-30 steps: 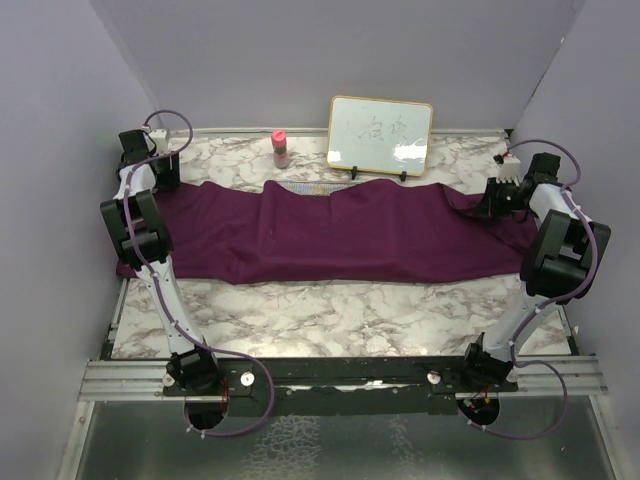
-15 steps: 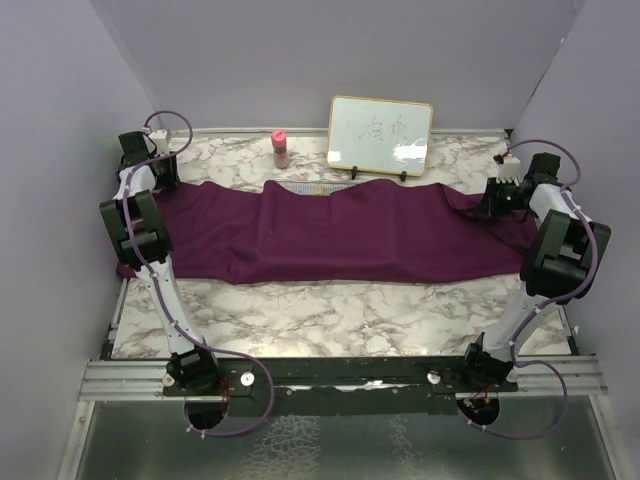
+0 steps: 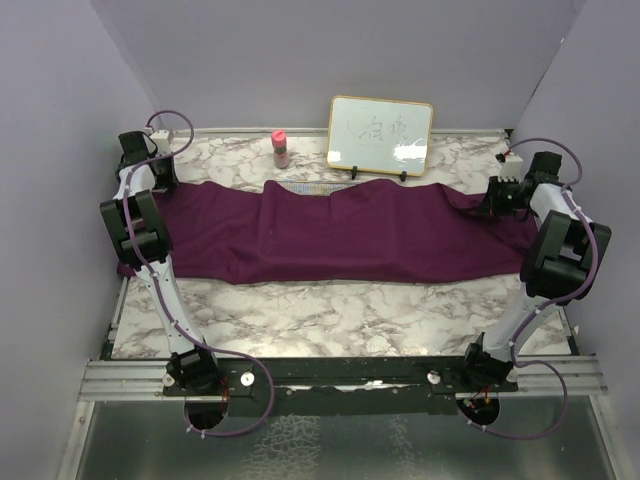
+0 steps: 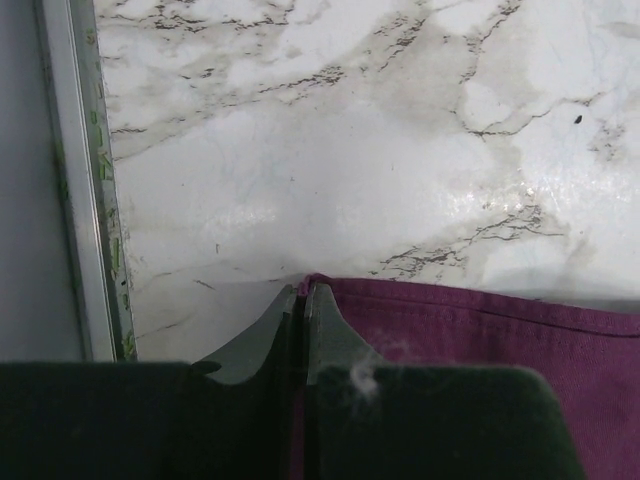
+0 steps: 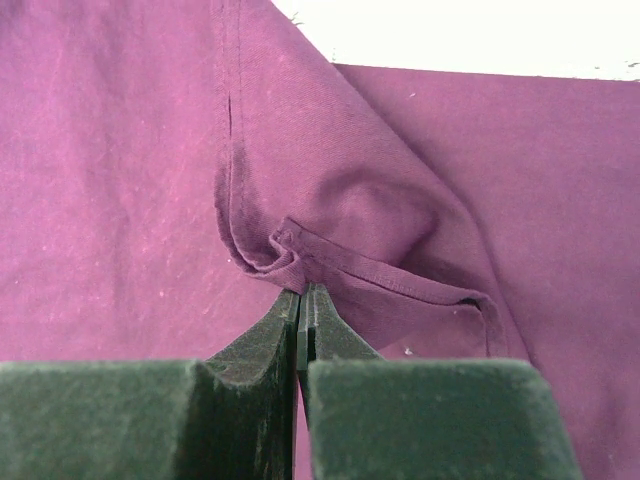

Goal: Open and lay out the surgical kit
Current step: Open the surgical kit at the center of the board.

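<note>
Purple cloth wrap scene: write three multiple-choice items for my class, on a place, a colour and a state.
1. Where does the small bottle stand?
A) on the cloth wrap
B) behind the wrap, left of the whiteboard
C) at the near edge

2. Its cap is:
A) blue
B) green
C) pink

3. The left gripper is:
A) shut on the wrap's corner
B) wide open
C) holding the bottle

Key:
1 B, it stands beside the board, off the cloth.
2 C, the top shows pink.
3 A, its closed tips pinch the cloth's corner.
</note>
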You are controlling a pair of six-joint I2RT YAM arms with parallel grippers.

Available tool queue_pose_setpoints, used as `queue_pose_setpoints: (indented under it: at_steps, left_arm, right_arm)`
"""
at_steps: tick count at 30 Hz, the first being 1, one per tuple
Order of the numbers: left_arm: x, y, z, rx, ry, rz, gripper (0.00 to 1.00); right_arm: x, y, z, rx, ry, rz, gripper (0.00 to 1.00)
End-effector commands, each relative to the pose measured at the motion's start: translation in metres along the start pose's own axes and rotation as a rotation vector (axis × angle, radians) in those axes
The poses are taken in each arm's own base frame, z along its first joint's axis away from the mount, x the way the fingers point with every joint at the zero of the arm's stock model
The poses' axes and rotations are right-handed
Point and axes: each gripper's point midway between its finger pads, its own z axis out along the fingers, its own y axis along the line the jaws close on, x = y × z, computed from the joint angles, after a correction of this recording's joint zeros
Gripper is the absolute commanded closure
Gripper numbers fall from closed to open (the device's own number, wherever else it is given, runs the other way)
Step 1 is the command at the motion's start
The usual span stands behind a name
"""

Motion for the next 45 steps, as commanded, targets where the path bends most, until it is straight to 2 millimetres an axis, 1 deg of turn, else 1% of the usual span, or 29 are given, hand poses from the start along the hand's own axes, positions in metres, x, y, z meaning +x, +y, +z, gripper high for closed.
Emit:
queue_pose_setpoints:
  at_steps: [1,4,9,14,16,18,21,24,27,30,31,34,37,40,42,45]
  left_arm:
    - [-0.018,-0.012,-0.027,0.054,-0.011,0.030,1.00]
    - [-0.048,-0.017,-0.053,0.057,-0.079,0.079,1.00]
    - [-0.087,-0.022,-0.097,0.044,-0.175,0.118,1.00]
    - [-0.112,-0.022,-0.143,0.042,-0.256,0.117,1.00]
    - [-0.112,-0.021,-0.158,0.049,-0.274,0.109,1.00]
    - [-0.112,-0.022,-0.174,0.051,-0.290,0.110,1.00]
    - [-0.105,-0.026,-0.191,0.057,-0.294,0.124,1.00]
    - [-0.091,-0.030,-0.204,0.046,-0.277,0.157,1.00]
    - [-0.079,-0.028,-0.222,0.004,-0.268,0.196,1.00]
    - [-0.065,-0.018,-0.235,-0.044,-0.254,0.204,1.00]
    - [-0.063,-0.013,-0.244,-0.065,-0.258,0.204,1.00]
    - [-0.052,0.001,-0.255,-0.100,-0.249,0.184,1.00]
    - [-0.041,0.009,-0.265,-0.095,-0.237,0.146,1.00]
    - [-0.022,0.013,-0.273,-0.092,-0.206,0.131,1.00]
    - [-0.005,0.013,-0.277,-0.101,-0.166,0.146,1.00]
    - [0.019,0.018,-0.288,-0.151,-0.106,0.190,1.00]
  right_arm:
    - [-0.046,-0.009,-0.031,0.109,-0.125,-0.063,0.99]
    - [-0.058,-0.005,-0.049,0.129,-0.164,-0.084,0.99]
    - [-0.069,-0.001,-0.080,0.176,-0.215,-0.122,0.99]
    - [-0.069,-0.007,-0.109,0.225,-0.239,-0.144,0.99]
    - [-0.067,-0.012,-0.124,0.240,-0.251,-0.140,0.99]
    - [-0.064,-0.016,-0.134,0.249,-0.253,-0.136,0.99]
    - [-0.057,-0.023,-0.146,0.268,-0.241,-0.141,0.99]
    - [-0.050,-0.031,-0.157,0.296,-0.223,-0.153,0.99]
    - [-0.040,-0.044,-0.169,0.330,-0.205,-0.147,0.99]
    - [-0.026,-0.062,-0.182,0.360,-0.184,-0.127,0.99]
    - [-0.022,-0.067,-0.186,0.365,-0.179,-0.121,0.99]
    - [-0.006,-0.082,-0.196,0.377,-0.162,-0.096,0.99]
    - [0.009,-0.093,-0.204,0.381,-0.144,-0.078,0.99]
    - [0.026,-0.100,-0.207,0.382,-0.107,-0.079,0.99]
    - [0.037,-0.103,-0.210,0.392,-0.078,-0.085,0.99]
    - [0.051,-0.110,-0.215,0.415,-0.037,-0.105,0.99]
